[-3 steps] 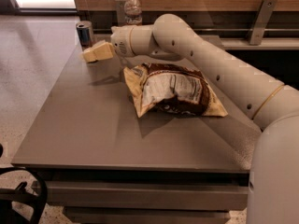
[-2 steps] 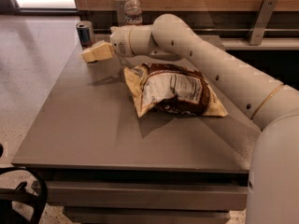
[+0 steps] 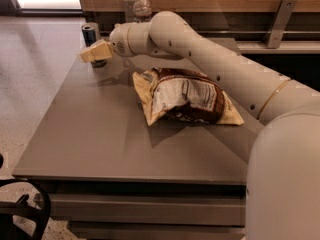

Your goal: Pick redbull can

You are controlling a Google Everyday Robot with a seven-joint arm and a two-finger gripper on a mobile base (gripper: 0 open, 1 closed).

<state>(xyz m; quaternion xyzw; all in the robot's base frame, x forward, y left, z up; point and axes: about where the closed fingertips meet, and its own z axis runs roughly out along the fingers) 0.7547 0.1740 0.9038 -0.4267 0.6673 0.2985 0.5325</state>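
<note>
The redbull can (image 3: 90, 34) stands upright at the far left corner of the grey table (image 3: 90, 134); it is dark blue with a shiny silver top. My gripper (image 3: 95, 51), cream coloured, is at the end of the white arm (image 3: 200, 49) that reaches in from the right. It sits just in front of the can's lower half and hides part of it. I cannot tell whether it touches the can.
A crumpled brown and cream chip bag (image 3: 185, 96) lies in the middle of the table. A clear plastic water bottle (image 3: 142, 6) stands at the far edge behind the arm. A wooden wall and a ledge run along the back. Pale floor lies to the left.
My gripper has moved a little to the left, toward the can, and now overlaps its lower part. The can, the bag and the bottle have not moved.
</note>
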